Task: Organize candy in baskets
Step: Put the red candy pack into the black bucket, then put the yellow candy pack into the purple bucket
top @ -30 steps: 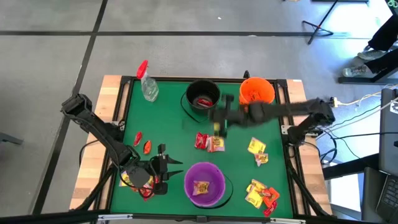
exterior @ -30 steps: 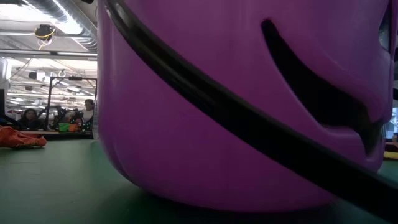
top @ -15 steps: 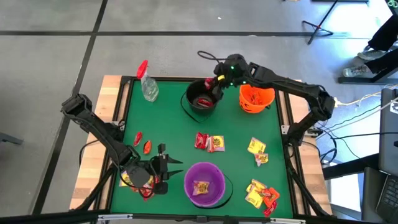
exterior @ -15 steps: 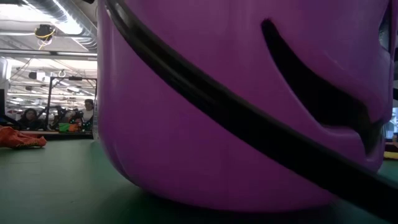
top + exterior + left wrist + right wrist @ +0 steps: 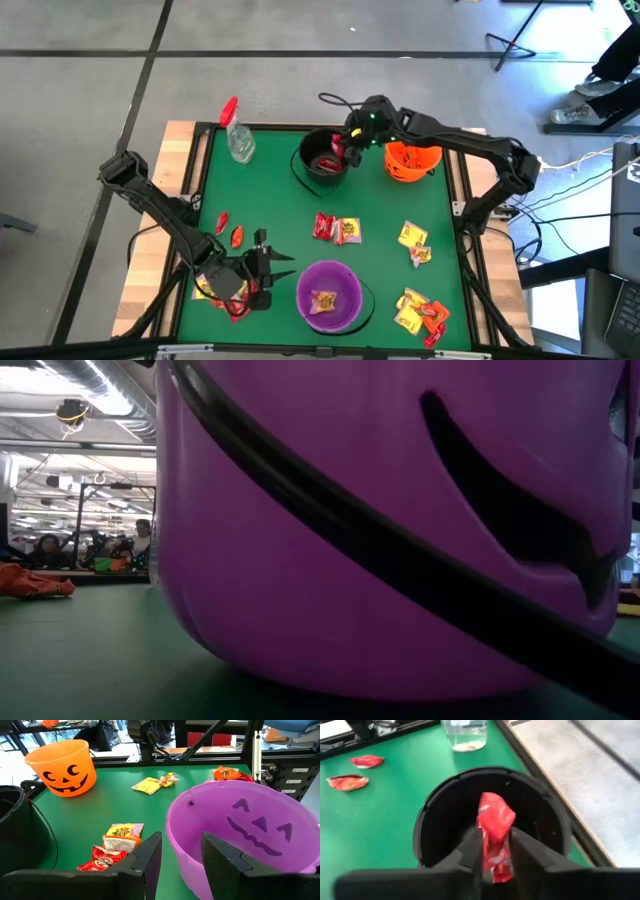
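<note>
Candy packet (image 5: 495, 836), red, stands upright between right gripper (image 5: 492, 851) fingers, seemingly gripped, over black bucket (image 5: 440, 810).

On the bench (image 5: 280, 190), two buckets stand at the far edge: one bucket (image 5: 325, 155) left of its neighbour bucket (image 5: 412, 155). The spray bottle (image 5: 238, 138) stands further left. My right pincer (image 5: 350, 148) hangs over the first bucket with a candy packet (image 5: 495, 837) between its fingers. The third bucket (image 5: 328, 297) stands at the near edge, my left pincer (image 5: 270, 270) just beside it on the left, and a pair of packets (image 5: 338, 229) lies in the middle.
</note>
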{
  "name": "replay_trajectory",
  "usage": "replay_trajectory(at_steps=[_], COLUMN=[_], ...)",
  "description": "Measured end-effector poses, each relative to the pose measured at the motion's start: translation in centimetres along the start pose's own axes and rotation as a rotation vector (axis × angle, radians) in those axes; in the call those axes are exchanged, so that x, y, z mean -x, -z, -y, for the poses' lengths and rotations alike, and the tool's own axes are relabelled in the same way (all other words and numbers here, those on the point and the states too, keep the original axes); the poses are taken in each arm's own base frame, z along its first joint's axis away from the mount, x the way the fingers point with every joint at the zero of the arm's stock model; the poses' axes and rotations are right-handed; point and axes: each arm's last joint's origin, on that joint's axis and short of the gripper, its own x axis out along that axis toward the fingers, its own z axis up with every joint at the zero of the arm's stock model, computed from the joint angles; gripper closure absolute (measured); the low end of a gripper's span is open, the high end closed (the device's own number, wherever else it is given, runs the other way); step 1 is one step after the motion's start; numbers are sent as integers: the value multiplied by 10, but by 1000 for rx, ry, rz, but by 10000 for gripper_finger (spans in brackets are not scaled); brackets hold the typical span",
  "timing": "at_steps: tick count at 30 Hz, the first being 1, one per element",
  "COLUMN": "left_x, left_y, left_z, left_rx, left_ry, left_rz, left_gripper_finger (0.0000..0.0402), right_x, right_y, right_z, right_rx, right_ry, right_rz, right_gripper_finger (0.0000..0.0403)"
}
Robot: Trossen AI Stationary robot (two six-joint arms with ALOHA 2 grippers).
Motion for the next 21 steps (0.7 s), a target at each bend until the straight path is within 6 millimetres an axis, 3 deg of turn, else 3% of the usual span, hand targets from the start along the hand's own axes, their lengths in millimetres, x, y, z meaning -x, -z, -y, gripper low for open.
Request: replay_trajectory(at_steps=[6, 10, 16, 21], left_x=[0, 0, 0, -2], left_y=[0, 0, 0, 3], left_z=[0, 0, 0, 1], left_rx=[17, 21, 21, 39], left_ry=[0, 1, -8, -9], left_rz=[0, 0, 3, -5], left_gripper_finger=[276, 276, 276, 276], right_x=[19, 47, 85, 123], right_y=[-13, -23, -7, 11], right_z=[-1, -15, -81, -132], right_rx=[-17, -33, 57, 124], right_ry=[40, -43, -87, -160], right_rz=[-67, -228, -538, -501], right_gripper_finger=[203, 178, 185, 196])
